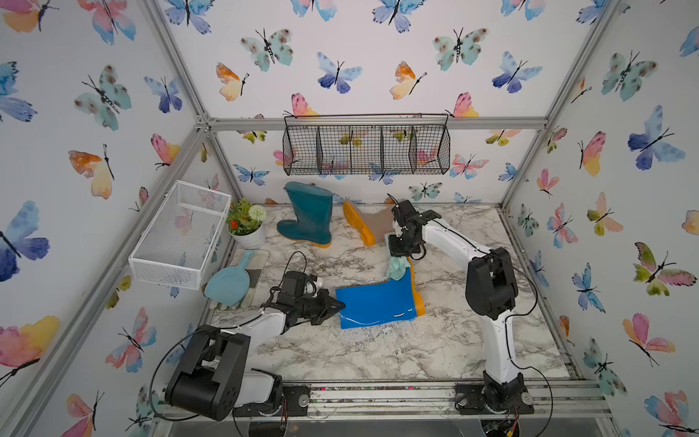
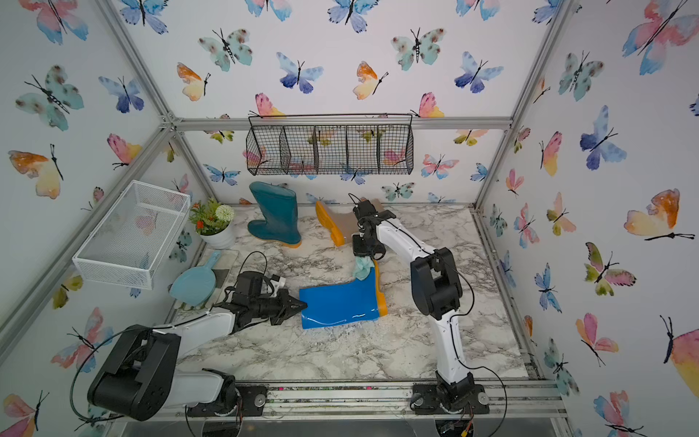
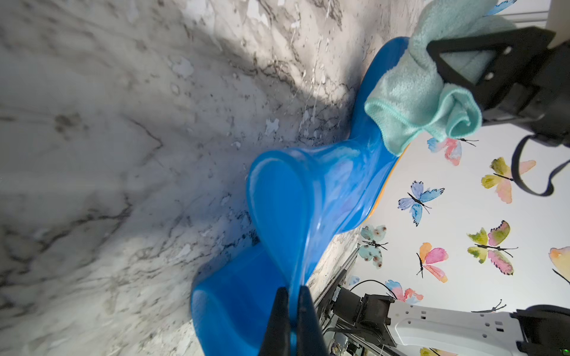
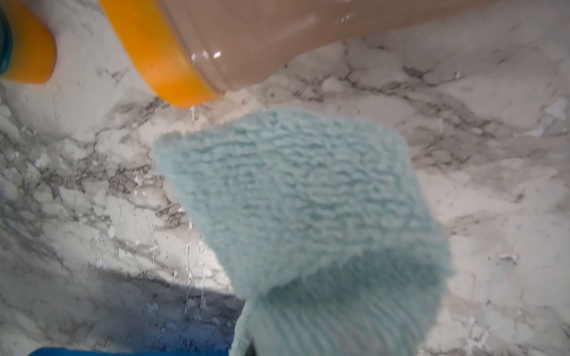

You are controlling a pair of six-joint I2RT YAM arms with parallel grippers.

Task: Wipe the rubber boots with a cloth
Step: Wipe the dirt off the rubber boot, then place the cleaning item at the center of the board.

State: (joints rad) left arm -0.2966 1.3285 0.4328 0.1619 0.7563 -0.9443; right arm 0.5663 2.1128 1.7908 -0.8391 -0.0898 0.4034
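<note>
The bright blue boot lies on its side mid-table, sole facing the right arm. My left gripper is shut on the rim of its shaft opening. My right gripper points down, shut on the pale aqua cloth, which hangs against the blue boot's toe end. The cloth hides the right jaws in the right wrist view. The dark teal boot stands upright at the back. The beige boot lies beside it, behind the right wrist.
A white mesh basket hangs on the left wall and a black wire basket on the back wall. A potted plant and a light blue scoop sit at the left. White flecks mark the marble table near the blue boot.
</note>
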